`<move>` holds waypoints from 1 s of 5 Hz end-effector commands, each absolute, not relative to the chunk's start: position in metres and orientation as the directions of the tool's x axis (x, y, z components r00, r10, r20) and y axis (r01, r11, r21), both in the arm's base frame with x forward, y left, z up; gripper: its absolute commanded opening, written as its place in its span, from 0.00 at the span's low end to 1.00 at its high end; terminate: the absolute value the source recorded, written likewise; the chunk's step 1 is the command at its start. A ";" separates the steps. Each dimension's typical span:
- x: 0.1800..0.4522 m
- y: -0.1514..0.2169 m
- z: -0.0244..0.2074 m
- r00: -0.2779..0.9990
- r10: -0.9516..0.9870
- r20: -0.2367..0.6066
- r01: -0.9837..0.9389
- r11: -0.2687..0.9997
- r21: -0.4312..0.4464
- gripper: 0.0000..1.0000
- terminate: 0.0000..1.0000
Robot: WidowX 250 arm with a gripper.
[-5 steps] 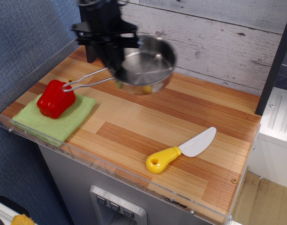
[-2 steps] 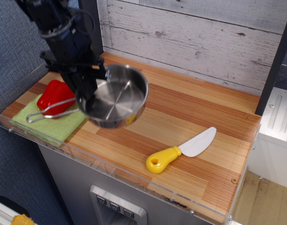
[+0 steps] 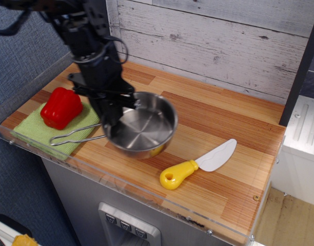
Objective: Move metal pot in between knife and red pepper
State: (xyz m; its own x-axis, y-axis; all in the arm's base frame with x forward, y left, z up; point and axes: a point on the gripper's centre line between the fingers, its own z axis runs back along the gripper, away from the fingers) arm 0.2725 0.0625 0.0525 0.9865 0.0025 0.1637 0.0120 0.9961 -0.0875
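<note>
Between red pepper (image 3: 61,107) and knife (image 3: 199,164), metal pot (image 3: 143,125), rim clamped by pincer (image 3: 112,120), fingertips hidden.

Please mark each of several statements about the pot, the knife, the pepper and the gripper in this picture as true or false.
1. The red pepper sits on a green cloth. True.
2. The metal pot lies right of the knife in the picture. False: it is left of the knife, between it and the pepper.
3. The gripper is at the pot's rim on the handle side. True.
4. The knife has a red handle. False: the handle is yellow and the blade white.
5. The pot's wire handle points toward the knife. False: it points toward the cloth.
</note>
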 end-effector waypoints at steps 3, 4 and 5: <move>0.292 0.071 0.038 0.972 -0.077 0.221 0.055 0.993 0.104 0.00 0.00; 0.287 0.080 0.046 0.960 -0.057 0.274 0.003 0.981 0.192 0.00 0.00; 0.282 0.085 0.045 0.959 -0.054 0.277 -0.012 0.973 0.232 0.00 0.00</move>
State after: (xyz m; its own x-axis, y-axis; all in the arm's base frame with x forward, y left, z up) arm 0.2789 0.0816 0.0301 0.9707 -0.0359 0.2375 -0.0164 0.9766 0.2145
